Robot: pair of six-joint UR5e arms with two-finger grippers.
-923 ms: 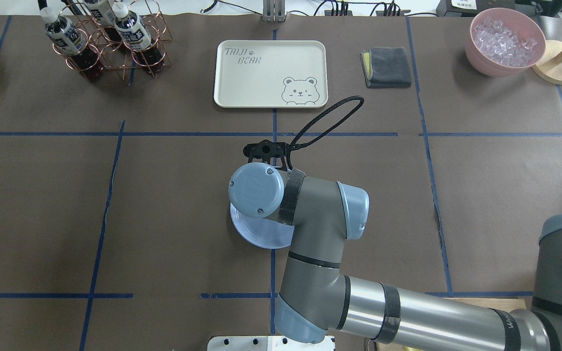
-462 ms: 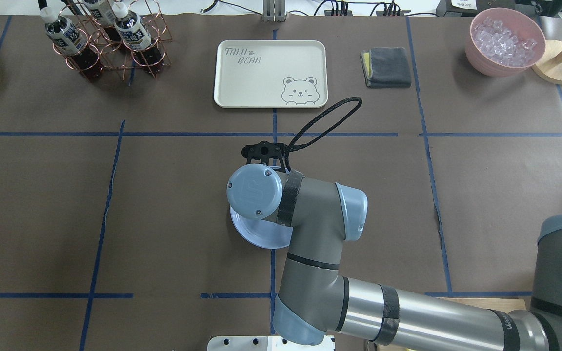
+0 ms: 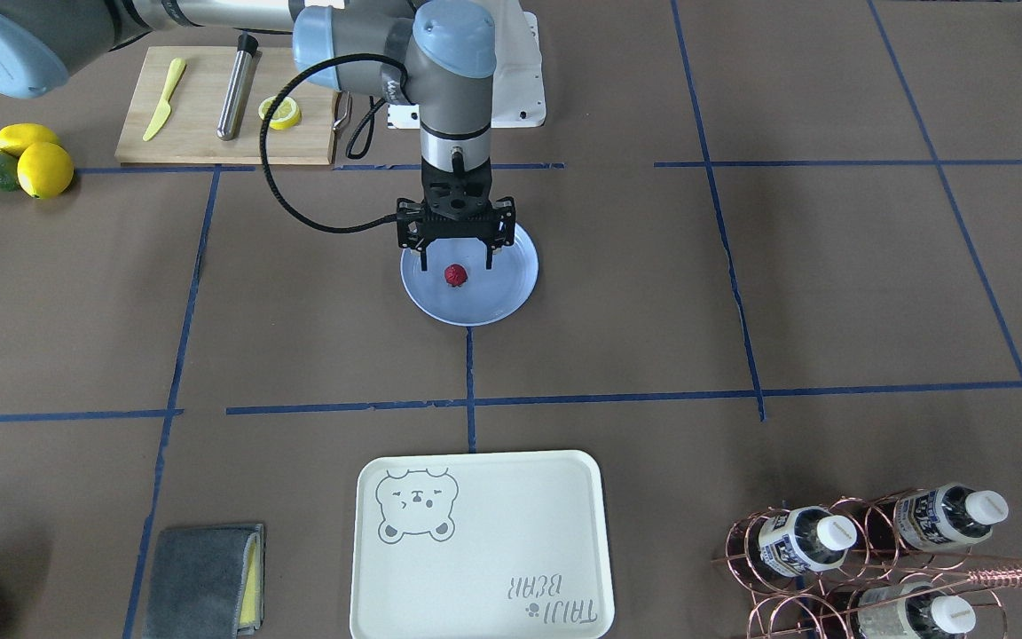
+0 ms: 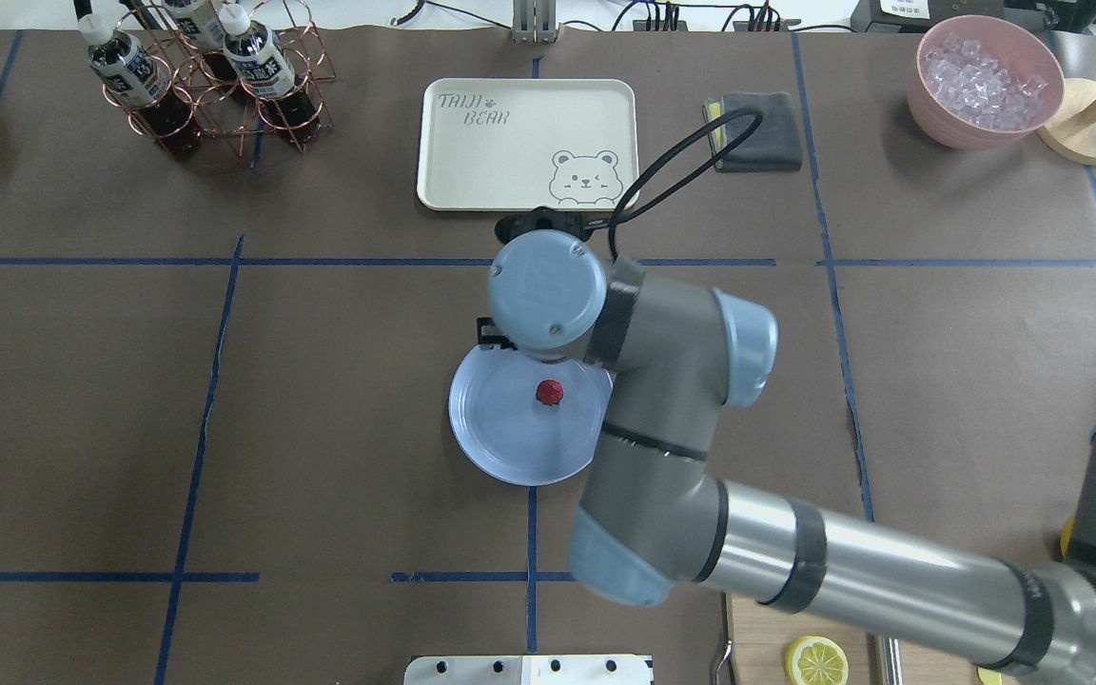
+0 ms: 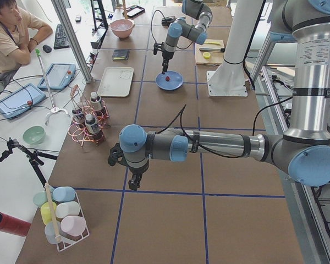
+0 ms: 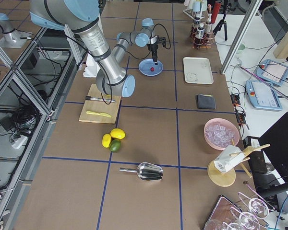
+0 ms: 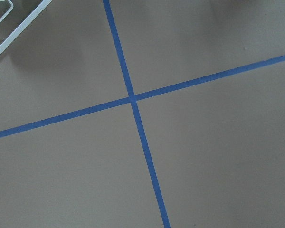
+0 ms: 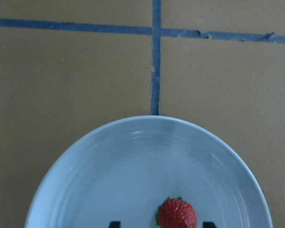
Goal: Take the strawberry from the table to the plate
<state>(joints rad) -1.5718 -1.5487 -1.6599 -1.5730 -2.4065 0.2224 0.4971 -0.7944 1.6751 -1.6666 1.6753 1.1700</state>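
The strawberry (image 3: 455, 276) (image 4: 549, 392) (image 8: 176, 214) lies on the pale blue plate (image 3: 511, 293) (image 4: 491, 447) (image 8: 109, 166), near its middle, on the brown table (image 4: 320, 381). My right gripper (image 3: 456, 259) hangs just above the berry, open, fingers pointing down on either side of it and not touching it. In the right wrist view only the two fingertips show at the bottom edge, flanking the berry. My left gripper (image 5: 133, 184) hovers over bare table far from the plate; whether it is open or shut I cannot tell.
A cream bear tray (image 4: 529, 143), a grey cloth (image 4: 757, 128), a copper bottle rack (image 4: 215, 86) and a pink bowl of ice (image 4: 986, 81) line the far side. A cutting board (image 3: 209, 106) and lemons (image 3: 32, 160) sit near the robot. A person sits beyond the table's left end.
The right wrist has moved away from the robot. The strawberry, hidden under the wrist before, now shows lying on the plate.
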